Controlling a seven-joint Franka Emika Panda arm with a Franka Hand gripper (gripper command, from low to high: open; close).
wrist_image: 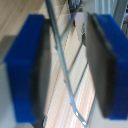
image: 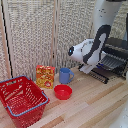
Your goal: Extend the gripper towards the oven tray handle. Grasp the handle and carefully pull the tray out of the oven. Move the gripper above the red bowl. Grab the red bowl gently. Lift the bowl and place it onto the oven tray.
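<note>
The oven (image: 118, 47) stands at the exterior view's right, its wire tray (image: 113, 61) showing at the mouth behind the white arm. My gripper (image: 89, 70) is down at the tray's front edge. Seen from the wrist, the blue fingers (wrist_image: 26, 65) with dark pads stand slightly apart, so my gripper (wrist_image: 69, 65) is only a little open. The thin metal oven tray handle (wrist_image: 60, 56) runs slantwise through the gap, closer to one pad, and touches neither. The red bowl (image: 63, 91) sits empty on the wooden table, well away from the gripper towards the exterior view's left.
A blue mug (image: 65, 75) stands just behind the bowl, an orange box (image: 45, 76) beside it. A large red mesh basket (image: 22, 100) fills the near corner on the exterior view's left. The oven's drop-down door (image: 101, 75) lies open under the tray. A wicker screen backs the table.
</note>
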